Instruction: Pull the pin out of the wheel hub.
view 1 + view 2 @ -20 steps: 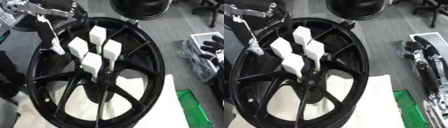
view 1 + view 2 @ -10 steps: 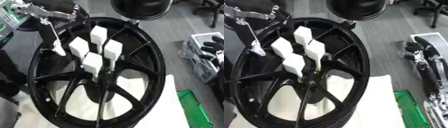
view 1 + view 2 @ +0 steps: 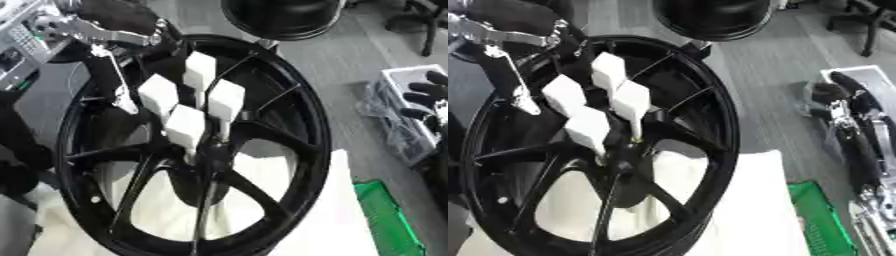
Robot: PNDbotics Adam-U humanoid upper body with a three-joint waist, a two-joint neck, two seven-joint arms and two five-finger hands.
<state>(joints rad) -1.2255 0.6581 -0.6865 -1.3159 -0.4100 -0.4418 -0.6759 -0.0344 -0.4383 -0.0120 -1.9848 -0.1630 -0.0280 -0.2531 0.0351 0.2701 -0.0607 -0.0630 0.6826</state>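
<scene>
A large black spoked wheel (image 3: 297,125) lies flat on a white cloth. Several pins with white block heads (image 3: 185,125) stand upright in a cluster at its hub (image 3: 208,156). My left hand (image 3: 118,22) comes in from the upper left over the far-left rim. One long straight finger (image 3: 120,90) points down beside the leftmost white head (image 3: 157,95), a little apart from it, and holds nothing. My right hand (image 3: 427,92) shows at the right edge with its dark fingers spread, well away from the wheel.
The white cloth (image 3: 754,210) covers the table under the wheel. A green object (image 3: 389,220) lies at the lower right. A dark round tyre or seat (image 3: 280,17) sits beyond the wheel, and a clear box (image 3: 398,125) stands on the floor at the right.
My left hand has shifted slightly over the far-left rim, its silver link now lower. The pins and the wheel stand as before, and the right hand stays put.
</scene>
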